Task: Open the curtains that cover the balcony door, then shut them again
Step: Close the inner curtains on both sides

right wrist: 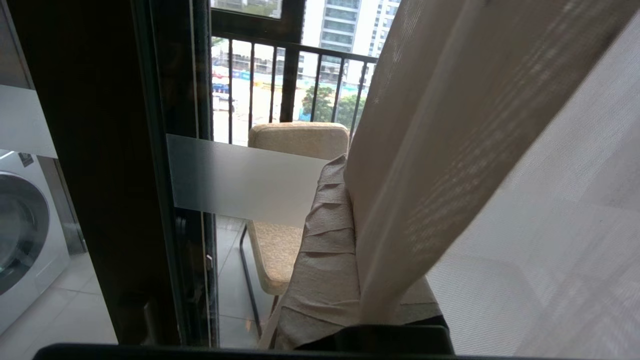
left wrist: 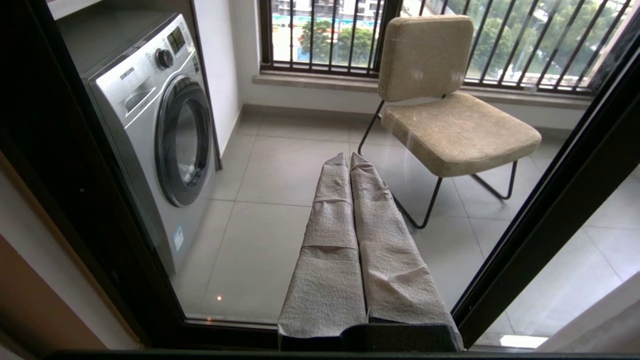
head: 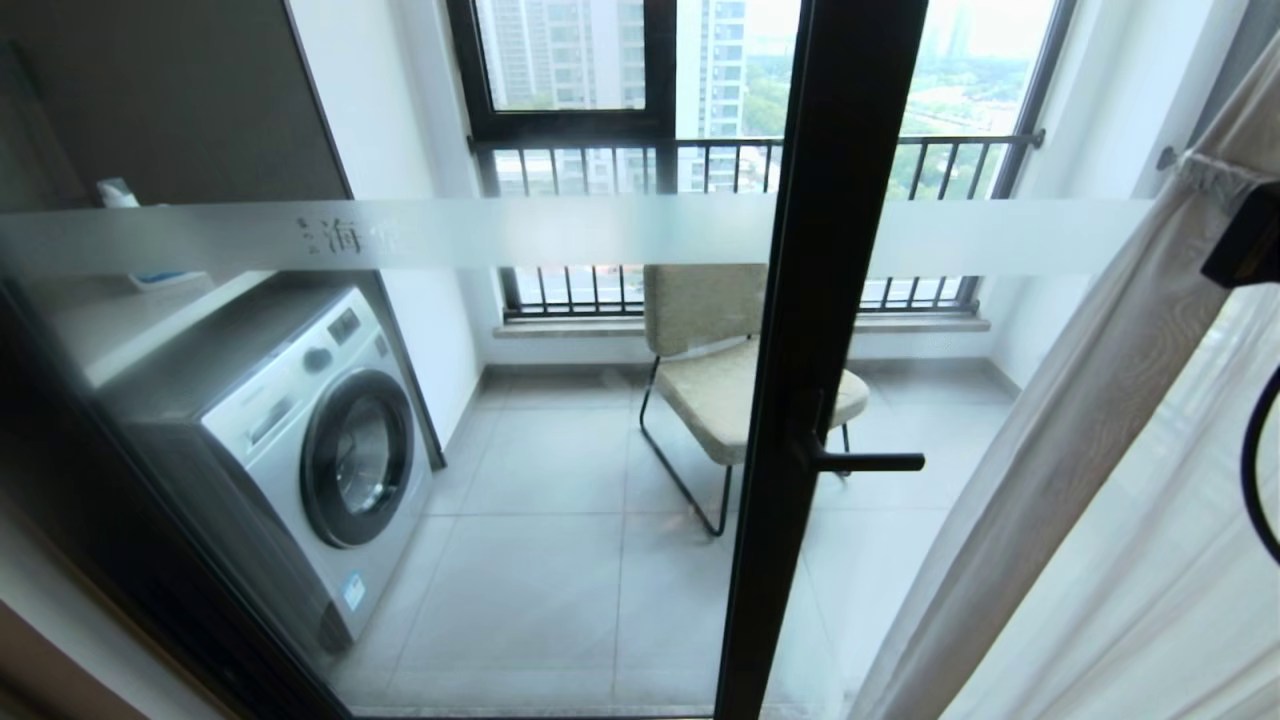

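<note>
The balcony door (head: 820, 300) stands uncovered: glass in a black frame, a frosted band (head: 560, 235) across it, a black handle (head: 870, 462). The curtains hang at the far right, a beige panel (head: 1080, 420) pulled taut on a slant over a sheer white layer (head: 1180, 560). My right gripper (right wrist: 347, 165) is shut on the beige panel's edge (right wrist: 450, 125); one taped finger (right wrist: 320, 240) shows, the other mostly hidden by cloth. In the head view the cloth bunches beside its black body (head: 1245, 240). My left gripper (left wrist: 348, 157) is shut and empty, low before the glass.
Behind the glass are a silver washing machine (head: 320, 440) on the left, a beige chair (head: 720, 380) on black legs in the middle, and a barred window railing (head: 700, 160) at the back. A black cable (head: 1255, 460) loops at the right edge.
</note>
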You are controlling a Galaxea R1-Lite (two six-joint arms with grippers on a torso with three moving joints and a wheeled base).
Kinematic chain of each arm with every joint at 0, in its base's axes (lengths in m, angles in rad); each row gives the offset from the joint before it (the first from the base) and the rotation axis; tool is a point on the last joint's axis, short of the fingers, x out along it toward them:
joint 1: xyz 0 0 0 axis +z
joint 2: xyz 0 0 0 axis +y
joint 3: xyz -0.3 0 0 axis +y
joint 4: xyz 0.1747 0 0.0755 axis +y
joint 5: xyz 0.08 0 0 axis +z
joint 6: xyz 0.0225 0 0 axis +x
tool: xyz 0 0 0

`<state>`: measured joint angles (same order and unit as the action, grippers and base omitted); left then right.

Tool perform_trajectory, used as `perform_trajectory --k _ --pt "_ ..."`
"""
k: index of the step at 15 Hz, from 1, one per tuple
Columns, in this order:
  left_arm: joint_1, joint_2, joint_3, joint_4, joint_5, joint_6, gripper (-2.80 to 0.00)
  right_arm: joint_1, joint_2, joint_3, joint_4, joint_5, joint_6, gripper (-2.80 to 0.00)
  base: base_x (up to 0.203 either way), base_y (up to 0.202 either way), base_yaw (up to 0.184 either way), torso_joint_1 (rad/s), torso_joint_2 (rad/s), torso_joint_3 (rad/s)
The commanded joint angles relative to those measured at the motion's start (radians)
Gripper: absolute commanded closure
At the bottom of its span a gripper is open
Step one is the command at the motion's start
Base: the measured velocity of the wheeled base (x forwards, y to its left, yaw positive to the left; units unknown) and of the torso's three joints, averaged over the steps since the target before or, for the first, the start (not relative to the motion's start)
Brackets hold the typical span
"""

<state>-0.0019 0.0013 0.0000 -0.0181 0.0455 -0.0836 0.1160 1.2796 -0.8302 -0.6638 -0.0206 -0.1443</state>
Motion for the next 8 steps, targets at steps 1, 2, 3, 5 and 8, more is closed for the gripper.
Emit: perform_trajectory --k 1,2,3,5,8 --pt "0.000 0.000 0.000 0.000 0.000 -0.001 0.00 0.001 0.000 0.000 -0.003 0.001 -0.001 0.00 0.000 0.190 0.000 0.006 0.01 0.006" --pt "0.000 0.000 0.000 0.000 0.000 -0.001 0.00 0.001 0.000 0.000 -0.003 0.001 -0.001 0.00 0.000 0.191 0.000 0.007 0.00 0.002" --pt "0.000 0.000 0.000 0.000 0.000 -0.001 0.00 0.001 0.000 0.000 -0.003 0.001 -0.001 0.00 0.000 0.194 0.003 0.003 0.00 0.002" --pt "0.000 0.000 0.000 0.000 0.000 -0.001 0.00 0.001 0.000 0.000 -0.003 0.001 -0.001 0.00 0.000 0.189 0.001 0.006 0.00 0.004" --pt "0.000 0.000 0.000 0.000 0.000 -0.001 0.00 0.002 0.001 0.000 -0.003 0.001 -0.001 0.00 0.000 0.190 0.002 0.005 0.00 0.006"
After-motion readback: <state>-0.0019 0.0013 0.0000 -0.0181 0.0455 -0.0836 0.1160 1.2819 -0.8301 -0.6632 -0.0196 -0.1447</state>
